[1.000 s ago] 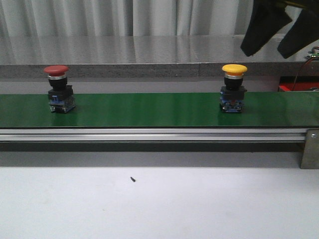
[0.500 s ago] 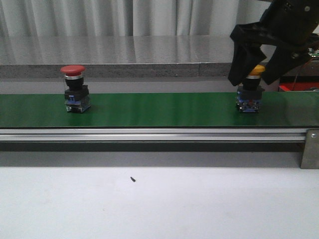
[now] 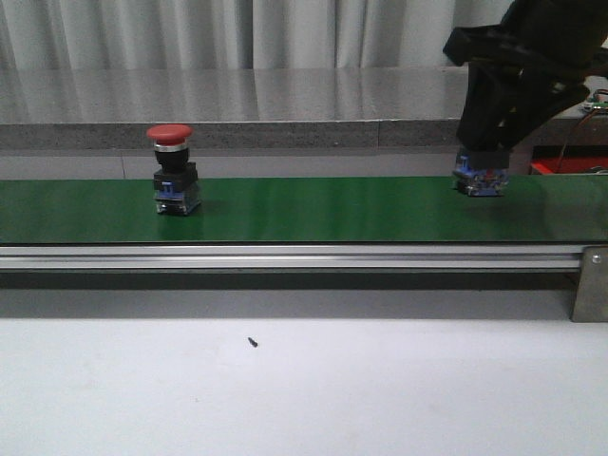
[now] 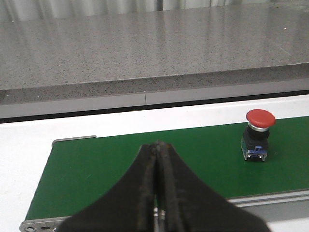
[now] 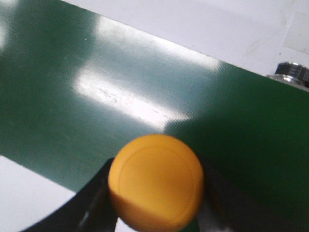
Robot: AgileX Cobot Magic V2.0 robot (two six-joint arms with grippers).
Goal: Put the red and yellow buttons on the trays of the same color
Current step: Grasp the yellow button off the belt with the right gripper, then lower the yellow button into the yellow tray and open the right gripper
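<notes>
On the green belt (image 3: 304,209), the right tool (image 3: 486,142) is clamped on the yellow button (image 5: 155,181); the left tool (image 4: 158,193) is pressed together.

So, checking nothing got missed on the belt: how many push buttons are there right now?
2. The red button stands on the belt's left part; the yellow button is at the right, inside the right pincer.

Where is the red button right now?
In the front view the red button stands upright on the left part of the green belt, alone, far from the right gripper at the belt's right end.
</notes>
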